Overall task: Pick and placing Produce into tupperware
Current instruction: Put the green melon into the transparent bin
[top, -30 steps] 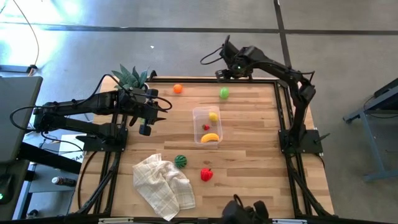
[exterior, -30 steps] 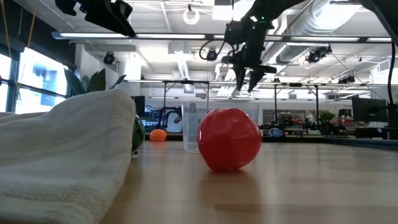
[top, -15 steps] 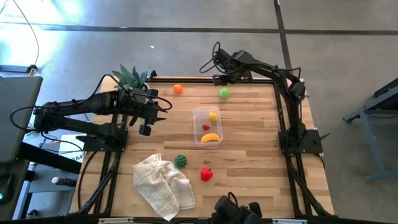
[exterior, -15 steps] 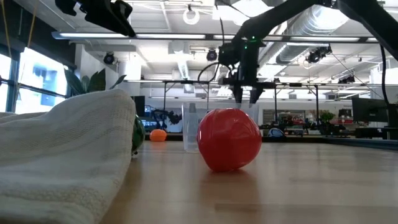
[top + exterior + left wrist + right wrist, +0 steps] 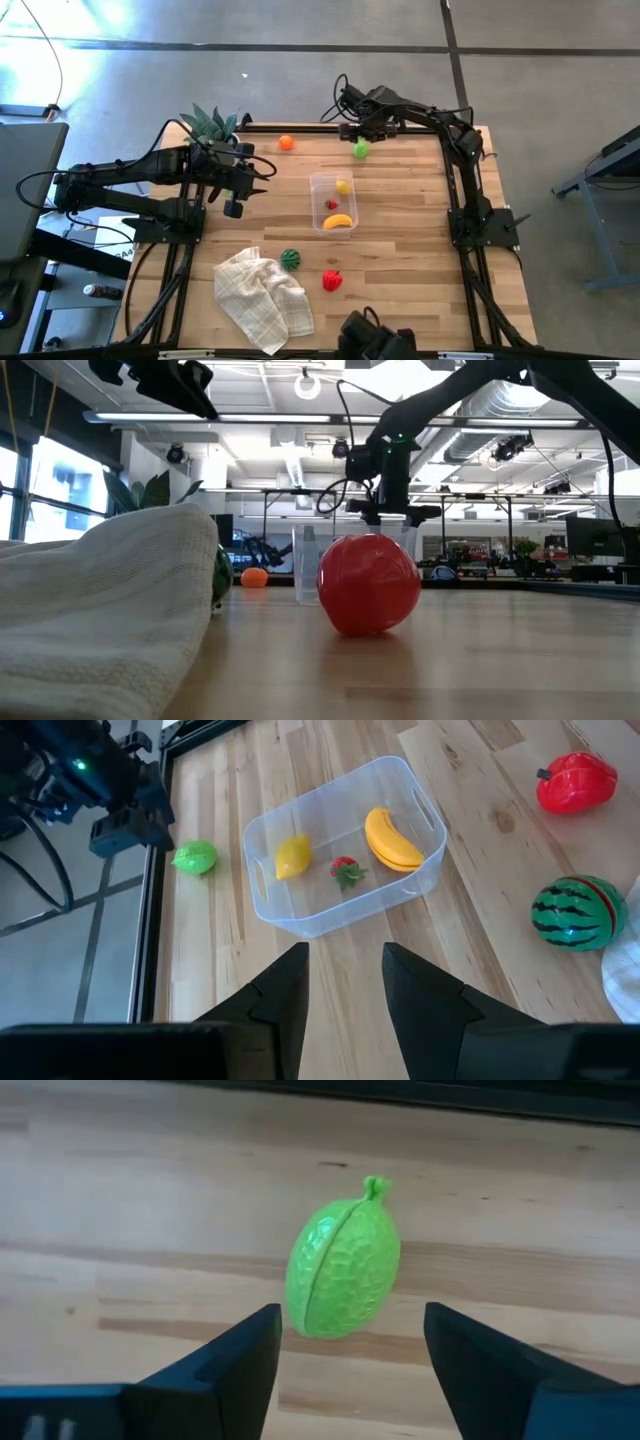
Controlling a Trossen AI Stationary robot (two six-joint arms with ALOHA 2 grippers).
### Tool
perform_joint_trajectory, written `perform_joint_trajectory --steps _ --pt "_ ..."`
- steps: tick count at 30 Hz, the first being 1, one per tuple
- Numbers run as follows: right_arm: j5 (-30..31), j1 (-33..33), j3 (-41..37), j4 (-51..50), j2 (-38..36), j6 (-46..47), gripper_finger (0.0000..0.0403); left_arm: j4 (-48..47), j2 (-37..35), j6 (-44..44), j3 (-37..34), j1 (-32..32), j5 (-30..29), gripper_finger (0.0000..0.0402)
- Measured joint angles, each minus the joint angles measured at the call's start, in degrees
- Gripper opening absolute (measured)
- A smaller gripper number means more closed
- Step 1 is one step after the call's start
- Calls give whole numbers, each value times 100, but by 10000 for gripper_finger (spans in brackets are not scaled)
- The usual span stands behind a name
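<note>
The clear tupperware tub [image 5: 334, 201] [image 5: 345, 845] stands mid-table and holds a yellow banana [image 5: 392, 840], a yellow lemon [image 5: 292, 856] and a small red piece [image 5: 346, 871]. A green bumpy fruit [image 5: 360, 149] [image 5: 343, 1273] lies near the far edge. My right gripper [image 5: 357, 133] [image 5: 350, 1355] hangs open just above it, fingers on either side, not touching. An orange ball [image 5: 286, 143], a striped melon [image 5: 290, 259] [image 5: 572, 913] and a red piece [image 5: 331, 280] [image 5: 368, 582] lie on the wood. My left gripper [image 5: 236, 188] [image 5: 345, 985] waits open left of the tub.
A white checked cloth [image 5: 265, 297] lies crumpled at the near left, bulking large in the low view [image 5: 105, 610]. A spiky green plant [image 5: 210, 125] stands at the far-left corner. Black frame rails [image 5: 455, 190] border the table. Bare wood lies right of the tub.
My right gripper has dropped down over the green bumpy fruit. The fruit and everything else on the table have stayed put.
</note>
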Motion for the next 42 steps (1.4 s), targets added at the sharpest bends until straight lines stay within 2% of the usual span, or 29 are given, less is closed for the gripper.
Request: perform_joint_trajectory --steps 7,13,20,42 --pt "-87 -46 0 26 62 237 257 1 0 0 0 0 -2 117" --pt "-359 -47 0 30 446 353 260 0 -1 0 0 0 -2 117" --pt "-380 -25 0 154 783 361 260 0 -1 -2 0 0 0 117" --pt "-596 -203 20 375 1078 602 260 2 -2 0 0 0 0 117"
